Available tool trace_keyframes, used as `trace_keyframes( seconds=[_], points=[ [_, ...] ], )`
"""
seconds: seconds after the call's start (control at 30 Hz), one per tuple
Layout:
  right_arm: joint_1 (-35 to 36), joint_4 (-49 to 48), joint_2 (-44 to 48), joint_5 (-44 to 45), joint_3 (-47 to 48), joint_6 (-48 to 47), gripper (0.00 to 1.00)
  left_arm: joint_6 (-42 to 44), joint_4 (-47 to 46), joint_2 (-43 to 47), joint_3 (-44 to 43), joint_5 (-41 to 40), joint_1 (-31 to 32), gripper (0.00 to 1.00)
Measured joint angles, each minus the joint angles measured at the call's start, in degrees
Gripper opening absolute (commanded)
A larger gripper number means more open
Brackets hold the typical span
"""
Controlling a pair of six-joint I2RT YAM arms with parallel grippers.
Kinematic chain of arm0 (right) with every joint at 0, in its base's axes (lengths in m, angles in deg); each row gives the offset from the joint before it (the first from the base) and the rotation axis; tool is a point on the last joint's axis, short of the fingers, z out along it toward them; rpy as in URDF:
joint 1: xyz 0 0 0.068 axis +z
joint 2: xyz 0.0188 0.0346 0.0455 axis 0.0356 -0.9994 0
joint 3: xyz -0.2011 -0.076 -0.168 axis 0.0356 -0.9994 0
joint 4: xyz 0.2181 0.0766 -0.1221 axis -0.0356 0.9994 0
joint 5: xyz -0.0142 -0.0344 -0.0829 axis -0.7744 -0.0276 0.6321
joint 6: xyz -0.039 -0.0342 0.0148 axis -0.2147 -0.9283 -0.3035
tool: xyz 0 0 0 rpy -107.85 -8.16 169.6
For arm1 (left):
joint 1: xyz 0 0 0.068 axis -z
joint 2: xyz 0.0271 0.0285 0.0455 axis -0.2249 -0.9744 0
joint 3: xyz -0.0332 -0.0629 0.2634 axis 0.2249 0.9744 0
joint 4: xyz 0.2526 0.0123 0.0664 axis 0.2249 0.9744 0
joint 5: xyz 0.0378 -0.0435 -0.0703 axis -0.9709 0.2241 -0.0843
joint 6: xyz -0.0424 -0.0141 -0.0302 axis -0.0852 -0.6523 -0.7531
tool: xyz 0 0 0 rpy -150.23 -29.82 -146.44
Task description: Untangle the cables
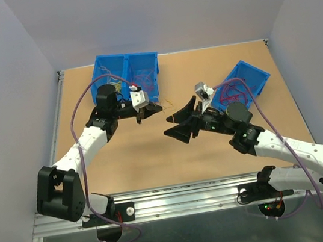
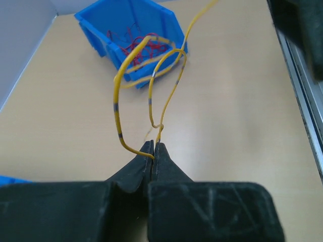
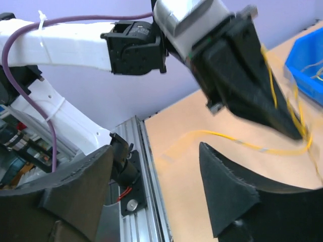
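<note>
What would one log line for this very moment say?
left gripper: shut on yellow cable | right gripper: open | yellow cable: looped | red cables: in blue bin

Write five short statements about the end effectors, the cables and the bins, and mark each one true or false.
1. The left end effector is shut on a yellow cable. True.
2. The right end effector is clamped shut. False: its jaws stand wide apart.
3. The blue bin in the left wrist view holds red cables. True.
4. The yellow cable lies coiled flat inside a bin. False: it rises in loops from the left end effector, above the table.
5. That blue bin is the only one on the table. False: the top view also shows a pair of joined bins at the far left.
</note>
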Motion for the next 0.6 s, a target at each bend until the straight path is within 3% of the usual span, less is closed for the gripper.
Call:
trace_keyframes(
  seconds=[0.17,0.37,0.6],
  points=[
    [0.0,-0.4,7.8,5.2,-8.4,-0.4,0.76,-9.3,-5.8,-1.8,0.0,-2.8,-6.0,0.0],
    [0.1,-0.3,18.3,11.6,-17.7,-0.4,0.76,-17.6,-9.1,-2.8,-0.3,-12.1,-11.1,0.0],
    [0.1,0.4,22.0,17.5,-21.3,-0.5,0.76,-24.7,-9.4,-5.4,-3.1,-21.4,-17.9,0.0]
  ],
)
